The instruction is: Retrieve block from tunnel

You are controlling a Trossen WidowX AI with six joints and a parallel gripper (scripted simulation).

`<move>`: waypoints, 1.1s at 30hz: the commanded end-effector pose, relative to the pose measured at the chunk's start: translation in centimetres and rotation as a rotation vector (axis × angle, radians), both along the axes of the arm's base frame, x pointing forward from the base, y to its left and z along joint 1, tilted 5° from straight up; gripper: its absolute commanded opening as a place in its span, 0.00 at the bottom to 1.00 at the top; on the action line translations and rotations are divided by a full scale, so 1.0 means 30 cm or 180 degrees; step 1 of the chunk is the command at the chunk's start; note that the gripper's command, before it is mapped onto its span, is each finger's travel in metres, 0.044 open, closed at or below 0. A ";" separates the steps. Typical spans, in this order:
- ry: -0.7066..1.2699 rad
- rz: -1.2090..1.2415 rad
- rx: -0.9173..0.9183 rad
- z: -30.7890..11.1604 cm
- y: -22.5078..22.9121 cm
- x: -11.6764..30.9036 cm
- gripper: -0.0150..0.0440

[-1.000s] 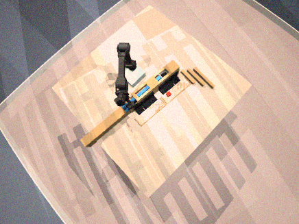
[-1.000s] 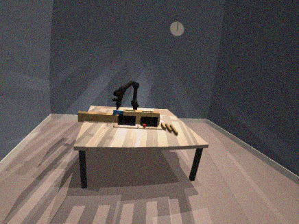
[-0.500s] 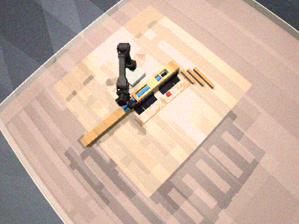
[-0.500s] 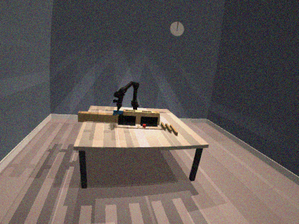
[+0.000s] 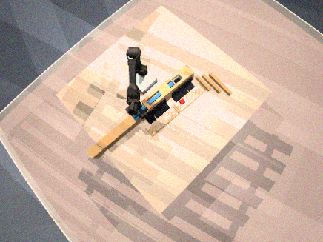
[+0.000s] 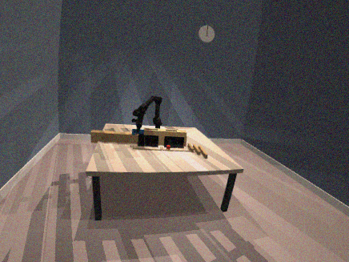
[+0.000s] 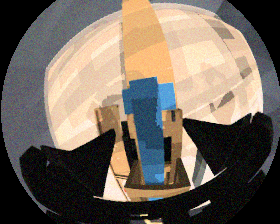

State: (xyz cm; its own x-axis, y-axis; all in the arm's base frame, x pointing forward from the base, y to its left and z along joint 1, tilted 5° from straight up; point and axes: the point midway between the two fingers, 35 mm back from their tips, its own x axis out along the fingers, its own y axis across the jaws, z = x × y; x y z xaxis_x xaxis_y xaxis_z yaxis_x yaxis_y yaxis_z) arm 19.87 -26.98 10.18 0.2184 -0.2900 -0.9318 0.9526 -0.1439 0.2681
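Left of centre in the top view, a black robot gripper [image 5: 138, 112] [image 7: 149, 127], fingers wide apart and holding nothing, is over the blue handle piece [image 5: 137, 117] [image 7: 146, 115] at the lower-left end of a tan wooden tunnel [image 5: 168, 92] [image 6: 161, 133]. A small red block [image 5: 182, 101] [image 6: 168, 147] lies outside, near its lower-right side.
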 end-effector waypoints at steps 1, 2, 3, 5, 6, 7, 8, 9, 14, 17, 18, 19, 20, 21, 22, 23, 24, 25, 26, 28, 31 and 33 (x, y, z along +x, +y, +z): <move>-0.0002 0.0000 -0.0003 0.004 0.000 0.000 0.91; -0.0002 0.0000 -0.0003 0.004 0.000 0.000 0.87; -0.0002 0.0000 -0.0003 0.004 0.000 0.000 0.82; -0.0002 0.0000 -0.0003 0.004 0.000 0.000 0.73; -0.0002 0.0000 -0.0003 0.004 0.000 0.000 0.69; -0.0002 0.0000 -0.0003 0.004 0.000 0.000 0.64; -0.0002 0.0000 -0.0003 0.004 0.000 0.000 0.60; -0.0002 0.0000 -0.0003 0.004 0.000 0.000 0.56; -0.0002 0.0000 -0.0003 0.004 0.000 0.000 0.37; -0.0003 0.0000 -0.0003 0.003 0.001 0.001 0.30; -0.0003 0.0000 -0.0001 0.002 0.004 0.002 0.25; -0.0004 -0.0001 0.0000 0.001 0.009 0.003 0.25; -0.0005 -0.0001 0.0002 -0.001 0.015 0.004 0.25; -0.0006 -0.0001 0.0005 -0.003 0.022 0.006 0.25; -0.0007 -0.0002 0.0007 -0.006 0.030 0.008 0.25; -0.0008 -0.0002 0.0010 -0.009 0.039 0.010 0.25; -0.0010 -0.0003 0.0013 -0.012 0.049 0.012 0.25; -0.0011 -0.0004 0.0016 -0.015 0.058 0.014 0.25; -0.0013 -0.0004 0.0020 -0.018 0.068 0.016 0.25; -0.0015 -0.0005 0.0025 -0.024 0.085 0.019 0.25; -0.0016 -0.0006 0.0027 -0.026 0.091 0.020 0.25; -0.0016 -0.0006 0.0027 -0.026 0.091 0.020 0.25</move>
State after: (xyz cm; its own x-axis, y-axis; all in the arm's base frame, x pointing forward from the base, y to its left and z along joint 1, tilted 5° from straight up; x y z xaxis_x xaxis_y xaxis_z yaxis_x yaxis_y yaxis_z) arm 19.88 -26.34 10.29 0.2081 -0.3433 -0.9159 0.9448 -0.1718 0.2791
